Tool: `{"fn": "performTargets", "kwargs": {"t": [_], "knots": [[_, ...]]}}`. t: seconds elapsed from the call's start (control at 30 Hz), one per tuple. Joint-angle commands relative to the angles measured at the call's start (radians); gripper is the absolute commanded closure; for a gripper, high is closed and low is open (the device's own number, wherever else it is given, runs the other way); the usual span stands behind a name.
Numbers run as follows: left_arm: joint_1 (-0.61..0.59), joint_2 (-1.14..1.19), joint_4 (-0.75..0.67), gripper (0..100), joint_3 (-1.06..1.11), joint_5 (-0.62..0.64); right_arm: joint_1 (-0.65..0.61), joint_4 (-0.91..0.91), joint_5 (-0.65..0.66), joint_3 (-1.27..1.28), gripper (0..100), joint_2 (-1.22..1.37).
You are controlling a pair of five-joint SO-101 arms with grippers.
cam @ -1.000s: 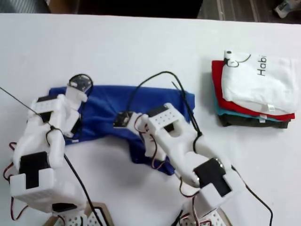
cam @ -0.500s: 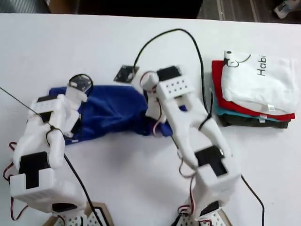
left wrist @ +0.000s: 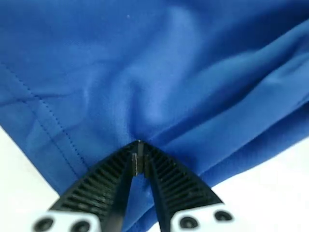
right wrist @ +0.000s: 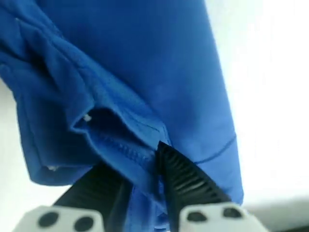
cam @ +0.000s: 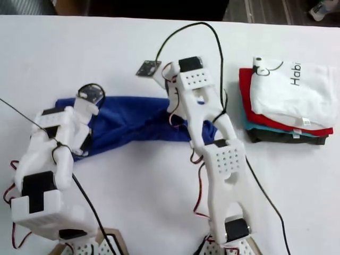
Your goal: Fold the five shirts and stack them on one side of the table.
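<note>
The white table carries a blue shirt mid-table, pinched by both the left gripper and right gripper (folded stack toward the right edge); grey floor beyond.

Rumpled blue shirt mid-table; stack of 4 nearby.

Robotics lab or workshop: white table, left arm and right arm with loose wires
</note>
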Motion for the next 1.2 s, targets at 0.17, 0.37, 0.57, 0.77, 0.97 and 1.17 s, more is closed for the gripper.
{"fn": "performTargets", "kwargs": {"t": [0.17, 0.37, 0.57, 0.77, 0.97, 1.17], "knots": [[-0.006, -0.002, -0.041, 98, -0.002, 0.006, 0.05, 0.008, 0.0, -0.138, 79.8, -0.05], [-0.006, -0.002, -0.041, 98, -0.002, 0.006, 0.087, 0.015, -0.068, -0.153, 83.0, -0.125], [-0.006, -0.002, -0.041, 98, -0.002, 0.006, 0.093, 0.015, -0.086, 0.089, 97.2, -0.378], [-0.006, -0.002, -0.041, 98, -0.002, 0.006, 0.087, 0.013, -0.078, 0.539, 97.8, -0.711], [-0.006, -0.002, -0.041, 98, -0.002, 0.006, 0.088, -0.202, -0.015, 1.048, 97.8, -0.886], [-0.006, -0.002, -0.041, 98, -0.002, 0.006, 0.044, -0.479, -0.017, 1.181, 97.8, -0.878]]}}
